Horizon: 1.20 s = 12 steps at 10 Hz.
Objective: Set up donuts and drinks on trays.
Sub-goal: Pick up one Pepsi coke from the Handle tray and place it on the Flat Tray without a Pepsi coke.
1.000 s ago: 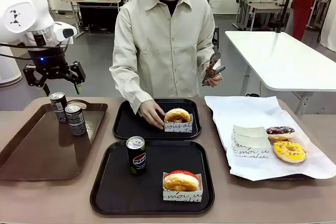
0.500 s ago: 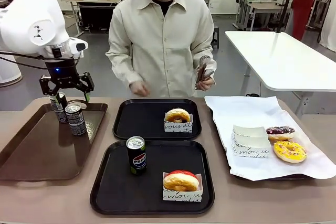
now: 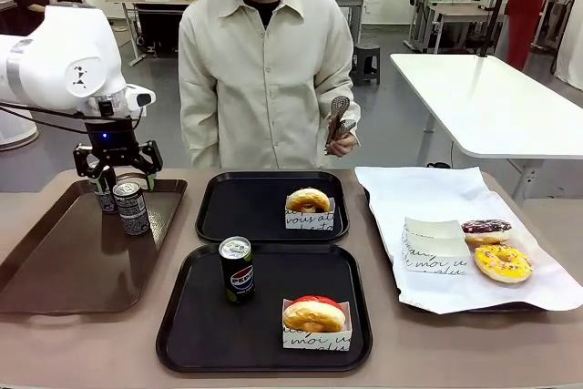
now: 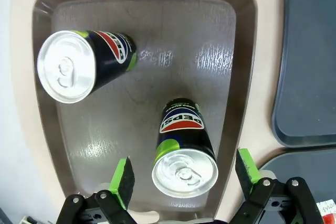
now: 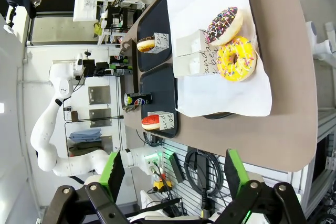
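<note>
Two drinks stand on the brown handled tray (image 3: pixel 64 261): one can (image 3: pixel 130 207) in front, another can (image 3: pixel 103 190) behind it. My left gripper (image 3: pixel 117 175) hangs open just above them. In the left wrist view its green pads (image 4: pixel 122 181) flank the nearer can (image 4: pixel 185 161) without touching; the other can (image 4: pixel 79 64) stands farther off. The near black tray (image 3: pixel 196 316) holds a can (image 3: pixel 237 269) and a boxed red-iced donut (image 3: pixel 315 316). On the far black tray (image 3: pixel 237 211) sits a boxed donut (image 3: pixel 309 202). My right gripper (image 5: pixel 173 174) is open, off to the table's side.
A white-paper-lined tray (image 3: pixel 437 189) at the right carries a chocolate donut (image 3: pixel 485 230), a yellow donut (image 3: pixel 502 262) and an empty paper box (image 3: pixel 433 245). The person stands behind the far tray holding tongs (image 3: pixel 339 120) at chest height.
My left gripper has moved right and down over the two cans on the brown tray. The person's hand has left the far tray's donut box and drawn back.
</note>
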{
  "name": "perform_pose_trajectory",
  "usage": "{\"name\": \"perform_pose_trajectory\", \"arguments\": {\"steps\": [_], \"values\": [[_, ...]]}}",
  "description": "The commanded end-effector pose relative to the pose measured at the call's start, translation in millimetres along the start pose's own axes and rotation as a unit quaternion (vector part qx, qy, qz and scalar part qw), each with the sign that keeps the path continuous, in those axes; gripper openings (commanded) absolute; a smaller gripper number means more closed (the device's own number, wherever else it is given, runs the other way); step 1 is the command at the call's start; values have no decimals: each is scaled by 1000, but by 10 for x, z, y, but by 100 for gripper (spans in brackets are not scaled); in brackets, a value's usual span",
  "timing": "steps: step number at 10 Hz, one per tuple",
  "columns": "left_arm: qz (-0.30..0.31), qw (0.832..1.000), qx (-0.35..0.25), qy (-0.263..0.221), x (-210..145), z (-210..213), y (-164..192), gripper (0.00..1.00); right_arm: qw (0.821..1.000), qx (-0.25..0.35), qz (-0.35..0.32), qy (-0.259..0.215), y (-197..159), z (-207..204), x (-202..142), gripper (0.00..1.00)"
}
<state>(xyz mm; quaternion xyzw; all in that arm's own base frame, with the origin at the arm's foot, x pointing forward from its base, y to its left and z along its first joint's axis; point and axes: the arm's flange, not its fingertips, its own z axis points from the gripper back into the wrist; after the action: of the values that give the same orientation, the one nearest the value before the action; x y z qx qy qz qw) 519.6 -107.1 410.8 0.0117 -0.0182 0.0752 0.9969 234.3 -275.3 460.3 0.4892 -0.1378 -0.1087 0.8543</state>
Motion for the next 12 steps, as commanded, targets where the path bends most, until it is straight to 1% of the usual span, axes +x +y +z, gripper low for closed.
{"name": "perform_pose_trajectory", "arguments": {"steps": [1,3,5,7,10,12], "values": [[-8,1000,-3,0,-56,-140,-24,100,1000,11,4,-3,-6,3,8,100],[-18,1000,-3,-9,-76,-188,-42,100,1000,11,4,-3,-6,3,8,100],[-23,1000,-5,-5,-96,-262,-40,100,1000,11,4,-3,-6,3,8,100],[-20,1000,-11,-11,-87,-301,-19,100,1000,11,4,-3,-6,3,8,100],[-19,1000,1,-1,-41,-384,2,100,1000,11,4,-3,-6,3,8,100],[-23,1000,-8,6,-16,-436,45,100,1000,11,4,-3,-6,3,8,100]]}}
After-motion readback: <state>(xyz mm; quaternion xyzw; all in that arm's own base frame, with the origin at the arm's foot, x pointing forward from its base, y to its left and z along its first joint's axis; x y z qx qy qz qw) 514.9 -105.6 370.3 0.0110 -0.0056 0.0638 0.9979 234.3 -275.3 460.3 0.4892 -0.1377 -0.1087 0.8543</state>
